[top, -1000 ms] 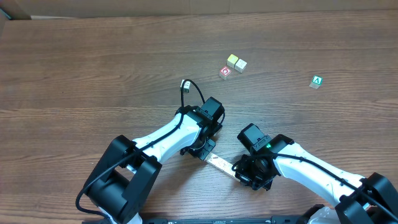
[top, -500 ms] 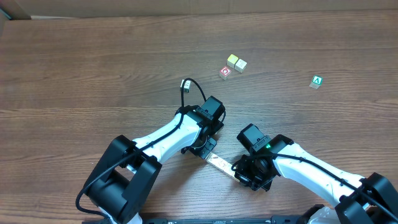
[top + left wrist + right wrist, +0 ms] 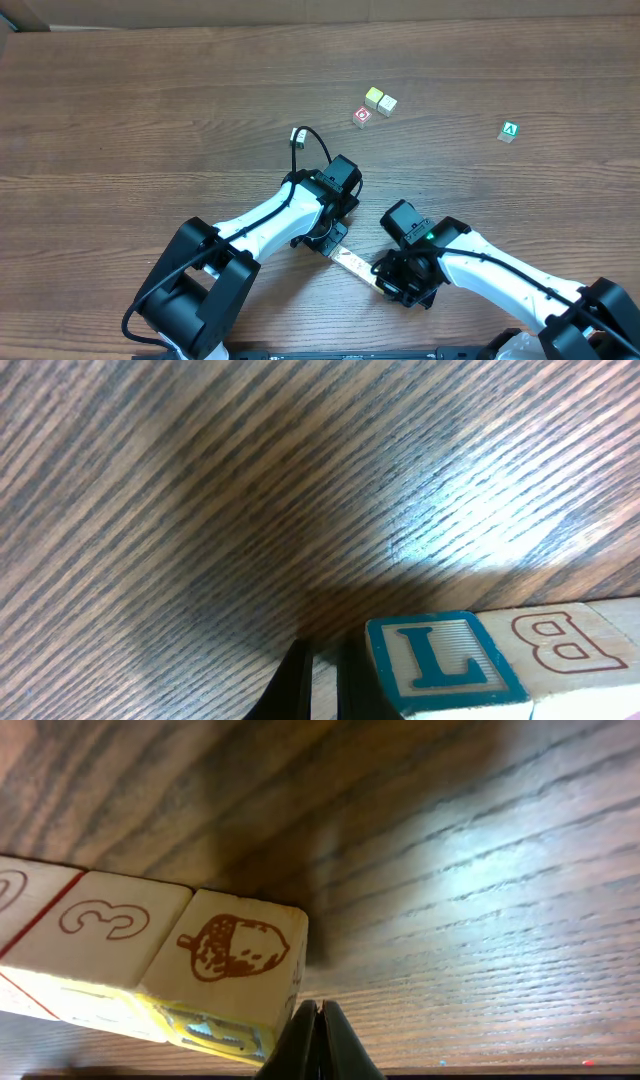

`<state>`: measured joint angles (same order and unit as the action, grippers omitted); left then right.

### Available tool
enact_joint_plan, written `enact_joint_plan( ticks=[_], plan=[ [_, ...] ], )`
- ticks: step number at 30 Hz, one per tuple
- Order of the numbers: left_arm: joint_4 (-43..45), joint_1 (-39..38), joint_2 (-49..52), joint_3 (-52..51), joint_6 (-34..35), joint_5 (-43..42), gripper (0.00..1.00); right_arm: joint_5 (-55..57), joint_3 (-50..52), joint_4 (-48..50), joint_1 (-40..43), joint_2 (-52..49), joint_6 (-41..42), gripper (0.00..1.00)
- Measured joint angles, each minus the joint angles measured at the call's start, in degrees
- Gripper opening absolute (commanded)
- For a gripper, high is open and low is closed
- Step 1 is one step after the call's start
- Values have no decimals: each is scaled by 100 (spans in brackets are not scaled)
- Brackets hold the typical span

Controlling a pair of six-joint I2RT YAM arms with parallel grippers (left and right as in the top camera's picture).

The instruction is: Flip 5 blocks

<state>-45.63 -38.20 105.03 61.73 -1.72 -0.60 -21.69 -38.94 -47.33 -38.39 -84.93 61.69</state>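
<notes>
Blocks (image 3: 352, 262): pale row lying flat on the table (image 3: 150, 100), end to end, spanning the gap between left gripper (image 3: 334, 243) and right gripper (image 3: 381, 276); count not readable from above.
Left end of row: L block (image 3: 445, 660) just beside the left fingers (image 3: 293, 685), on their right, not between them; B block (image 3: 565, 645) touching it farther out.
Right end of row: acorn block (image 3: 240, 955) just up and left of the right fingertips (image 3: 306, 1032), touching or nearly so; 3 block (image 3: 105, 925) pressed against its far side.
Left fingers: pinched shut on nothing, low at the table by the row's end.
Right fingers: closed tight, empty, at the foot of the acorn block.
Change: over the last second, right gripper nudged very slightly closer to the row in the overhead view; left gripper and row unmoved.
Meaning: only a small settling of position; no face turned over yet; probably bracing both ends before tipping.
Farther off: yellow-topped cube (image 3: 374, 97) and red-framed cube (image 3: 362, 116), well beyond both sets of fingers; green A cube (image 3: 510, 131) farther still, out past the right fingers; none part of the job.
</notes>
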Motion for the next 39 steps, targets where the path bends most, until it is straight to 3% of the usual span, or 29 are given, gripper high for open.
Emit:
enact_joint_plan(
  ticks=[39],
  plan=[
    [118, 0, 0, 0, -442, 68, 4, -85, 17, 177, -487, 0, 752, 4]
  ],
)
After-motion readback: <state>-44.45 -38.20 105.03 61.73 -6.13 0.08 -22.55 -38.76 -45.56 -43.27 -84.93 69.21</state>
